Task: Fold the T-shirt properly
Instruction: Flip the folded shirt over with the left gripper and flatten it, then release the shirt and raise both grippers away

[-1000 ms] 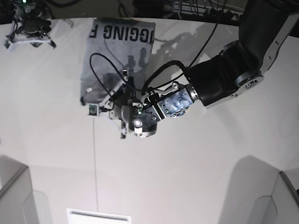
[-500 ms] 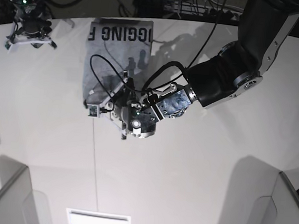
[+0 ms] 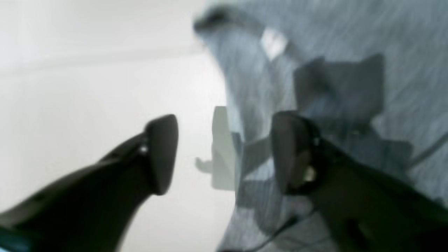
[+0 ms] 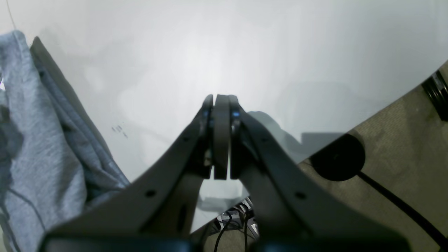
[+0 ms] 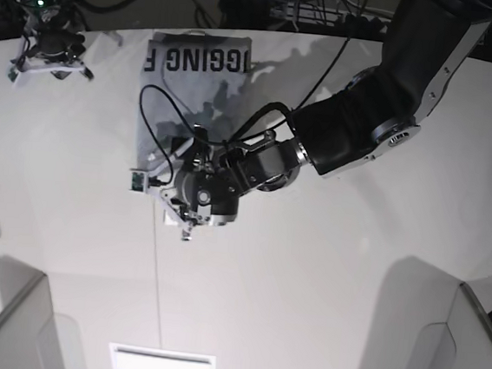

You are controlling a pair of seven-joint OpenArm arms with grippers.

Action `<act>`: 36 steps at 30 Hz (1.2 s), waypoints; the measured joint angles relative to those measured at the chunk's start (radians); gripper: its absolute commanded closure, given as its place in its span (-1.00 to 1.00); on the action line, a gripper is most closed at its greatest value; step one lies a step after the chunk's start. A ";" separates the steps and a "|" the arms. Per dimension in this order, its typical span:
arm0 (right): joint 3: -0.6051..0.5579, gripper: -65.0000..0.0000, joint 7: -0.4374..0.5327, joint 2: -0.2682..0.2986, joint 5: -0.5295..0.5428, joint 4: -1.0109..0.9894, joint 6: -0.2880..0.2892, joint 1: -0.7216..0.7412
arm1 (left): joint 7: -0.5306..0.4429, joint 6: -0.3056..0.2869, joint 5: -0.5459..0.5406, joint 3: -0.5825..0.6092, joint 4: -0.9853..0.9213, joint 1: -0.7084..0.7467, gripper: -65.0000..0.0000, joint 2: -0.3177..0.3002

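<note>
T-shirt edge beneath left end effector, jaws apart

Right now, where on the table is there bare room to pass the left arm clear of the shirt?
Bare table lies on the near side of the left gripper and beyond the T-shirt toward the big arm's side. Crowded: the shirt's near edge under the open fingers.

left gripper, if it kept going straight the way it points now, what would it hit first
Probably the white tabletop right at the edge of the heather-grey cotton T-shirt. The open left gripper straddles that edge, one finger over bare table, the other over cloth. The view is blurred, so depth is uncertain.
</note>
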 measured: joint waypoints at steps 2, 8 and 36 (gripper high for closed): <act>0.000 1.00 0.000 0.000 -0.004 0.000 0.023 0.000 | 0.005 -0.003 0.002 -0.012 0.025 0.006 -0.56 0.002; 0.004 1.00 -0.001 0.000 -0.013 -0.001 0.188 0.000 | 0.018 0.005 0.018 -0.308 0.215 0.066 -0.53 0.002; 0.000 1.00 0.696 0.080 -0.011 -0.046 0.272 -0.290 | -1.353 0.000 0.449 -1.002 0.570 1.234 1.00 -0.358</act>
